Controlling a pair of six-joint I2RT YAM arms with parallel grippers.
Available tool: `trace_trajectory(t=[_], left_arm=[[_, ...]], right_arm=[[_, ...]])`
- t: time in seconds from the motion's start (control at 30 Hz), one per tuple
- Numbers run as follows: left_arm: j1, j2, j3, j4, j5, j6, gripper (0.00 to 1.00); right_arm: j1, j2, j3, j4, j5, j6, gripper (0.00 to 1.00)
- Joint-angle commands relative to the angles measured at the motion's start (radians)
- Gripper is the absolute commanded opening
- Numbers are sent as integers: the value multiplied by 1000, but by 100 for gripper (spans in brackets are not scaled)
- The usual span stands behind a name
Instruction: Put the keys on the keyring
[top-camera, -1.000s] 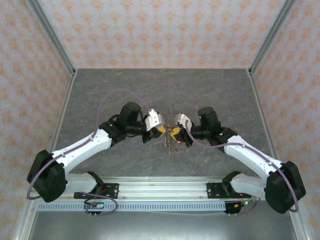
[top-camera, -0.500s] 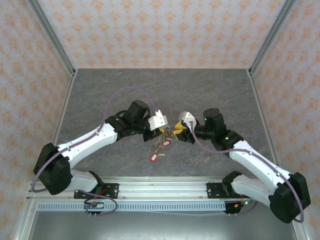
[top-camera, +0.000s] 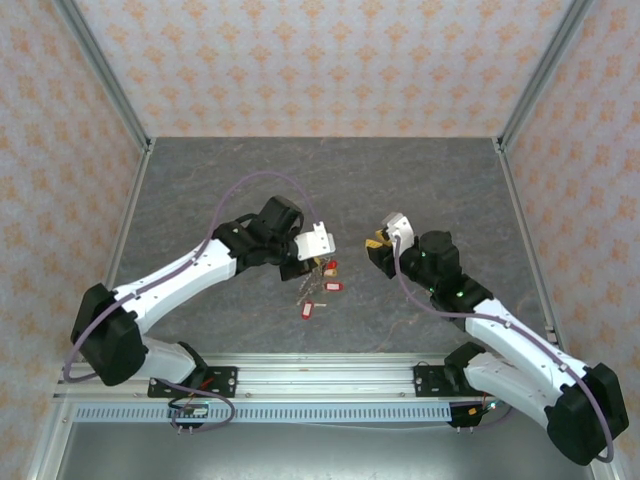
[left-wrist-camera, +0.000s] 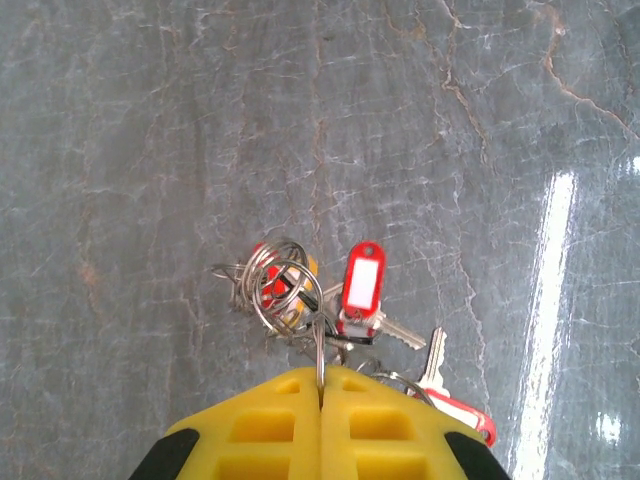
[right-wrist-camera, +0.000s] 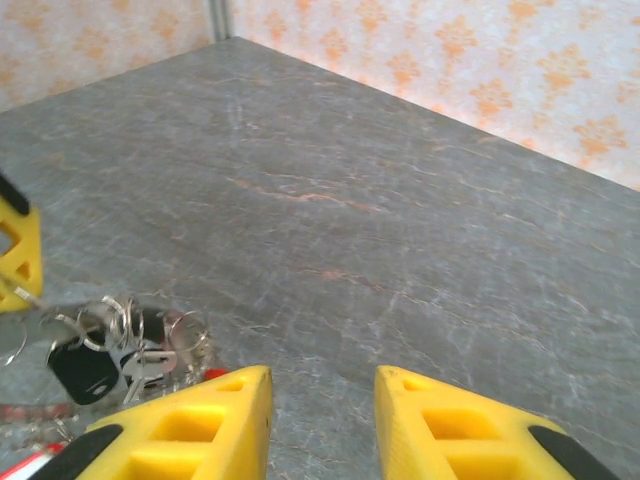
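Left hand (left-wrist-camera: 320, 388) pinches the keyring (left-wrist-camera: 283, 290); right hand (right-wrist-camera: 322, 390) stands parted.

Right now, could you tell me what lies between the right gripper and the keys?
In the top view that stretch is bare grey table between the right gripper and the keys.

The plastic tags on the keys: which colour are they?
Red tags and one yellow, white insert; clearest in the left wrist view.
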Motion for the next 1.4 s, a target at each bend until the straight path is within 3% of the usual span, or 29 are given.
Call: trace_trajectory(t=[0.0, 0.17, 0.47, 0.83, 0.97, 1.13, 1.27, 1.37], left_arm=[[-33, 45, 42, 28, 16, -17, 0], [-83, 123, 68, 59, 42, -45, 0], [-147, 262, 106, 142, 69, -121, 0], [-176, 365, 130, 160, 103, -167, 11], [-175, 316, 105, 202, 127, -191, 22], [-168, 180, 22, 315, 131, -267, 24], [-122, 6, -128, 540, 65, -461, 24], [-75, -115, -249, 699, -59, -655, 26]], right_arm=[[3, -25, -20, 48, 85, 67, 31], [0, -31, -30, 38, 139, 175, 32], [-34, 20, 2, -129, 316, 515, 28], [-63, 58, -6, -218, 283, 678, 29], [-69, 63, -1, -248, 242, 685, 33], [-72, 76, 14, -271, 177, 690, 38], [-71, 113, 37, -272, 64, 703, 38], [-71, 174, 62, -278, -25, 705, 37]])
